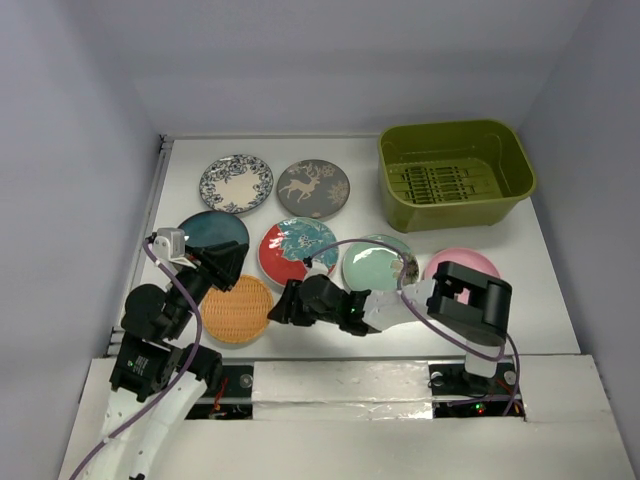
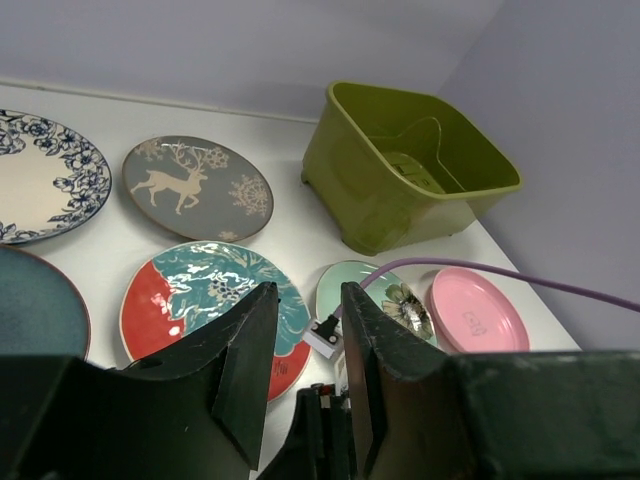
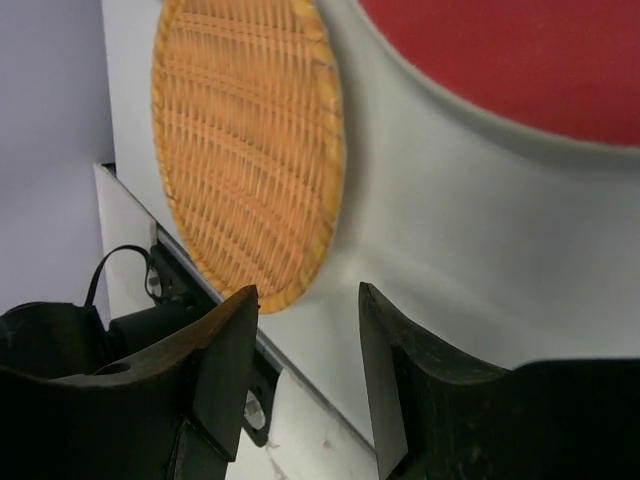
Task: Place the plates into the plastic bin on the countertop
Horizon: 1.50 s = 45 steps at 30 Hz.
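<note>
Seven plates lie on the white countertop [image 1: 545, 300]: blue-white floral [image 1: 236, 183], grey deer [image 1: 313, 188], dark teal [image 1: 205, 230], red-teal floral [image 1: 296, 250], orange woven [image 1: 237, 308], mint green [image 1: 378, 262] and pink [image 1: 460, 262]. The olive-green plastic bin [image 1: 455, 175] stands empty at the back right. My left gripper [image 1: 228, 265] is open and empty, raised over the gap between the dark teal and orange plates. My right gripper [image 1: 280, 305] is open and empty, low beside the orange plate's right edge [image 3: 245, 150]. The left wrist view shows the bin [image 2: 410, 165] and the red-teal plate [image 2: 190, 300].
Pale lilac walls close in the left, back and right sides. The right arm's body [image 1: 470, 305] lies across the front edge, over part of the pink and mint plates. A purple cable [image 1: 360, 245] arches over the mint plate. A metal rail [image 3: 240, 340] runs along the near table edge.
</note>
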Motion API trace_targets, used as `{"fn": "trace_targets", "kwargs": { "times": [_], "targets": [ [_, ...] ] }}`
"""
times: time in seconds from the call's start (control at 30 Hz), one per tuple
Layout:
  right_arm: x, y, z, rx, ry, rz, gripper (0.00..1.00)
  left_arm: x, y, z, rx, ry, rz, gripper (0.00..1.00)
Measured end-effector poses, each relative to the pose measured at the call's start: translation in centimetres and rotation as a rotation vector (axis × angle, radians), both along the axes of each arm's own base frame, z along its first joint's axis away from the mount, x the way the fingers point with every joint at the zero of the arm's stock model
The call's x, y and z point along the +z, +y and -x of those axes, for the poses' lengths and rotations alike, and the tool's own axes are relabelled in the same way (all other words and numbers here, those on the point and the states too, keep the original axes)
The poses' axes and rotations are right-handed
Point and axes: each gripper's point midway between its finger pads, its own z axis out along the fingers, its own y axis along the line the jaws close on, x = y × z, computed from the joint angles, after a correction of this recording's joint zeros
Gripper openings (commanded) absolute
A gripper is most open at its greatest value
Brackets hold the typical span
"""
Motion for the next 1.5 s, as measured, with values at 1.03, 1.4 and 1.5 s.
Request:
{"fn": "trace_targets", "kwargs": {
  "times": [1.03, 1.4, 1.5],
  "targets": [
    [-1.7, 1.0, -2.3, 0.017, 0.051, -0.101, 0.00, 0.0, 0.2, -0.1, 0.011, 0.001, 0.000, 0.31],
    [8.5, -5.8, -0.8, -0.019, -0.089, -0.196, 0.00, -0.1, 0.5, -0.4, 0.032, 0.006, -0.001, 0.31],
    [13.1, -8.4, -2.4, -0.076, -0.193, -0.230, 0.00, -0.1, 0.7, -0.5, 0.040, 0.006, 0.001, 0.31]
  ]
}}
